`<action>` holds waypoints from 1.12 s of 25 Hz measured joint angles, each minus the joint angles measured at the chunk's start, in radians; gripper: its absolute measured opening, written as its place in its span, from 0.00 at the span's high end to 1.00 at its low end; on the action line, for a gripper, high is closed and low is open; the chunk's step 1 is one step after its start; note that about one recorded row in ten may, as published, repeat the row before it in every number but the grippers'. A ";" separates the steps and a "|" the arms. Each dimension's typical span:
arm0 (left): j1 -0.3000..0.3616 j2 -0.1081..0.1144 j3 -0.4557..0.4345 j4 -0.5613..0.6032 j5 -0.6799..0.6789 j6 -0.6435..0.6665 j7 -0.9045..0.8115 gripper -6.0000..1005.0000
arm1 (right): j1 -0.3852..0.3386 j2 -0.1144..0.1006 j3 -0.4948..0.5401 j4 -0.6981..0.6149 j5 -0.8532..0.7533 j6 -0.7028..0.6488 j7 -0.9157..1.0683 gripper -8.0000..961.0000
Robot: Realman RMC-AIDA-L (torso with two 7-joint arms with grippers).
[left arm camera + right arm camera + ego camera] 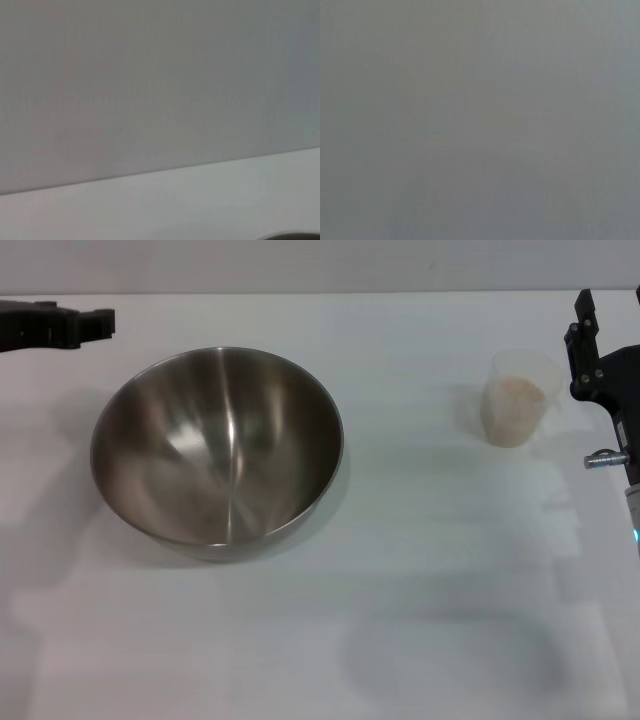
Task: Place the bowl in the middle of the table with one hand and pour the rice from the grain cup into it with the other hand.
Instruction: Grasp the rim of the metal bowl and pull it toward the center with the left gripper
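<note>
From my head camera I see the steel mixing bowl (218, 450) sitting upright on the white desk (420, 620), left of centre, nothing visible inside it. The grain cup (517, 398) stands upright well to its right, toward the far right side, with the rice (516, 410) filling much of it. My left gripper (98, 324) hangs at the far left edge, beyond the bowl and apart from it; I cannot tell how its fingers stand. My right gripper (584, 332) is just beside the cup, on its right; its fingers are part open.
</note>
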 joint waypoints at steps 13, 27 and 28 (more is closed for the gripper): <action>0.013 -0.002 -0.007 0.046 0.023 -0.023 0.045 0.35 | 0.006 0.002 -0.001 0.002 0.000 0.003 0.000 0.44; 0.013 -0.006 0.031 0.055 0.015 -0.083 0.037 0.35 | 0.015 0.002 -0.001 0.000 0.000 0.005 -0.003 0.44; 0.013 -0.007 0.039 0.065 0.015 -0.086 0.036 0.35 | 0.017 0.002 -0.001 0.000 0.000 0.005 -0.005 0.44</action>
